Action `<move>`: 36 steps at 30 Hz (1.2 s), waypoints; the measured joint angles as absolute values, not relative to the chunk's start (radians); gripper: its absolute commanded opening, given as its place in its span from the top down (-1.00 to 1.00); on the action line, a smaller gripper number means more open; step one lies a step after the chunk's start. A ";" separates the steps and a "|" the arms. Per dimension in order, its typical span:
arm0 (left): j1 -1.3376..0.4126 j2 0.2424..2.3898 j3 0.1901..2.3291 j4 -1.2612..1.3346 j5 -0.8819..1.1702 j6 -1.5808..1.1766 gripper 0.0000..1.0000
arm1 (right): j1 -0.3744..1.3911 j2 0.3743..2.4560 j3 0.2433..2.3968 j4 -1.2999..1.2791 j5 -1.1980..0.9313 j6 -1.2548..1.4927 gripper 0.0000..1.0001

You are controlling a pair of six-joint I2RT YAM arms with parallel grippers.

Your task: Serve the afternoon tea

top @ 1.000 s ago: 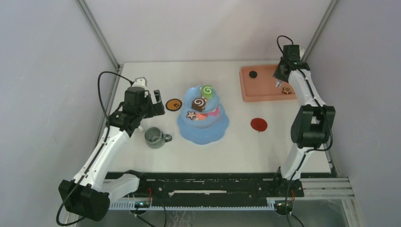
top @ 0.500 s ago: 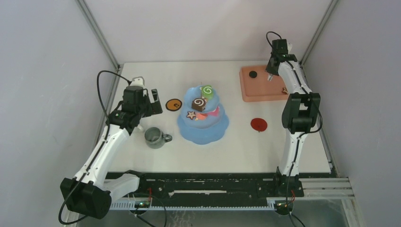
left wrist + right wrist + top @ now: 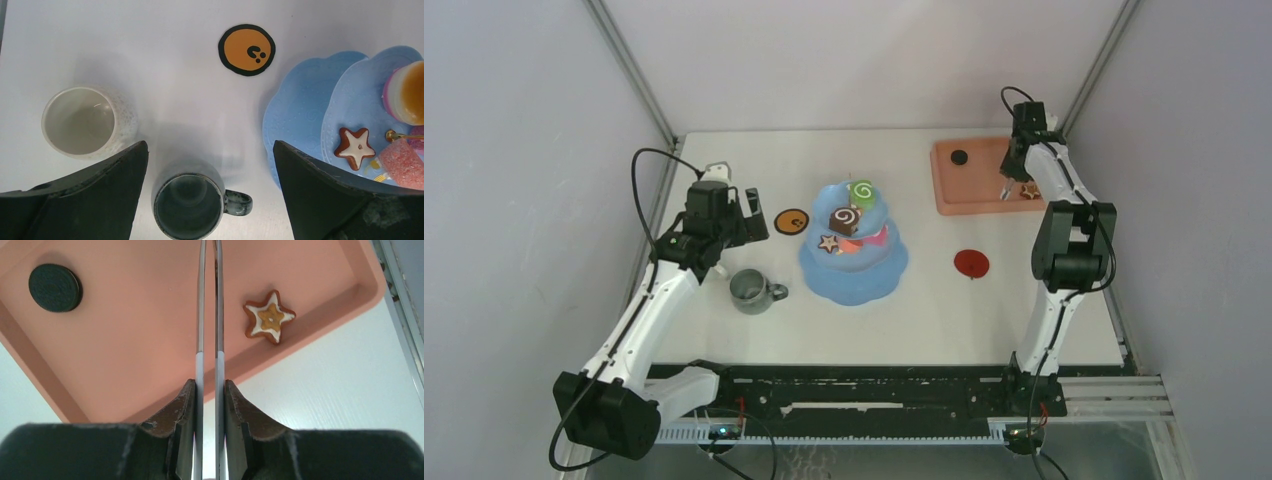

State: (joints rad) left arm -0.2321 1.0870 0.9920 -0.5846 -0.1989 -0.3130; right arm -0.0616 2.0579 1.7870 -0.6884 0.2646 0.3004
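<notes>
Right arm back over tray (image 3: 969, 200), 2 o'clock from cake stand (image 3: 854, 275) | right jaws gripping tongs (image 3: 200, 315), squeezed narrower, blades empty | star cookie (image 3: 269, 316) unmoved, tray's 4 o'clock corner: pick still pending | left jaws wide open above grey-green mug (image 3: 187, 205).

Light blue cake stand (image 3: 854, 287), salmon-pink tray (image 3: 125, 345), speckled white mug (image 3: 123, 119)

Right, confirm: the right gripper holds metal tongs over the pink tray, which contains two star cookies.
Wrong: the right wrist view shows one star cookie and one dark round cookie in the pink tray. The right gripper does hold metal tongs over it.
</notes>
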 measured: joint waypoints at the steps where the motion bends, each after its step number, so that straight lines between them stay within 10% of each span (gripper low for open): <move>1: -0.232 1.087 0.992 -0.585 -0.198 -0.313 -1.00 | -0.062 2.042 1.770 -0.688 0.265 0.300 0.61; 36: -0.232 1.094 0.992 -0.562 -0.179 -0.313 -1.00 | -0.089 1.997 1.734 -0.692 0.250 0.271 0.08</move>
